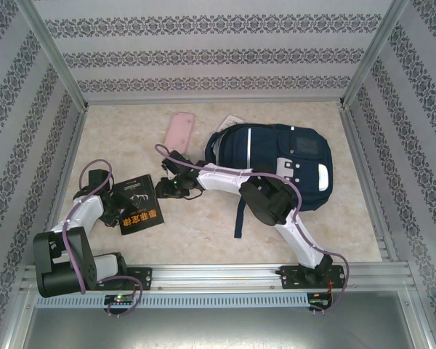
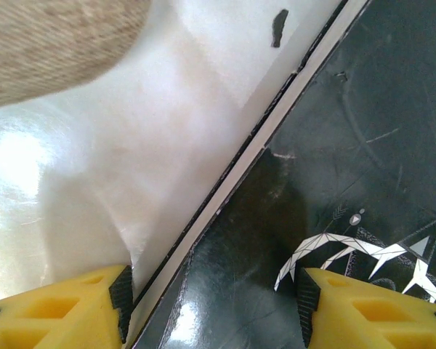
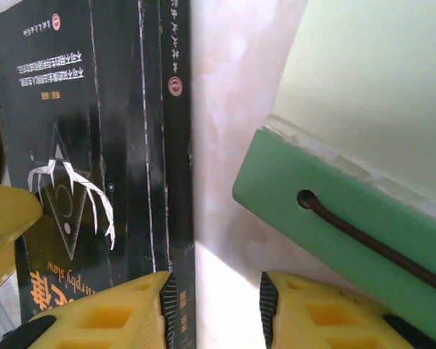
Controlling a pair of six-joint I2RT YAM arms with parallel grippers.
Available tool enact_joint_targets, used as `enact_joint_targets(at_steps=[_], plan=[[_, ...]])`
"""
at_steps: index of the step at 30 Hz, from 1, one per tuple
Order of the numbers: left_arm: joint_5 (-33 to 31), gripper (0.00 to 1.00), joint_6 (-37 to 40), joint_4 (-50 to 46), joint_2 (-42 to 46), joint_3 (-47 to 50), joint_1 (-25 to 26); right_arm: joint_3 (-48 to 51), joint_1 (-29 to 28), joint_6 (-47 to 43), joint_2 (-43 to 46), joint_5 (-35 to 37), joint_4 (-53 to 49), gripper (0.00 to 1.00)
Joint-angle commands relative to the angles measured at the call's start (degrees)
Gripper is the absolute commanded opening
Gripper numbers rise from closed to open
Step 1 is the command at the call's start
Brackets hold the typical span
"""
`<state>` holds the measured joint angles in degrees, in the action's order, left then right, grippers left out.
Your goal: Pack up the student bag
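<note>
Navy striped student bag (image 1: 276, 163), flat, mid-table

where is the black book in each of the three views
Top external: the black book lies flat on the table at lower left, left of the backpack.
Left wrist: its cover fills the right half, its edge running diagonally between the yellow fingers.
Right wrist: it fills the left half, spine upright.
Shared landmark: the white line drawing on the cover, seen by both wrist cameras.
</note>
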<state>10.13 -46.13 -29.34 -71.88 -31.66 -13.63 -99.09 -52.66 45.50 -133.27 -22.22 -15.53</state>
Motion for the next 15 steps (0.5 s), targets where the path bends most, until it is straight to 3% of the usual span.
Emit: enact_joint_targets(at_steps=[1, 7, 15], plan=[[9.21, 0.60, -2.87, 5.09, -2.42, 3.80, 1.68, -1.43, -1.53, 1.43, -1.70, -1.00, 0.53, 0.39], [14.69, 0.59, -7.77, 9.61, -0.64, 6.04, 3.76, -2.12, -2.78, 2.32, -2.15, -2.64, 1.13, 0.38], [14.53, 0.60, -8.19, 8.08, 1.91, 6.27, 4.31, -5.33, -4.33, 3.60, -4.13, -7.47, 0.83, 0.37]])
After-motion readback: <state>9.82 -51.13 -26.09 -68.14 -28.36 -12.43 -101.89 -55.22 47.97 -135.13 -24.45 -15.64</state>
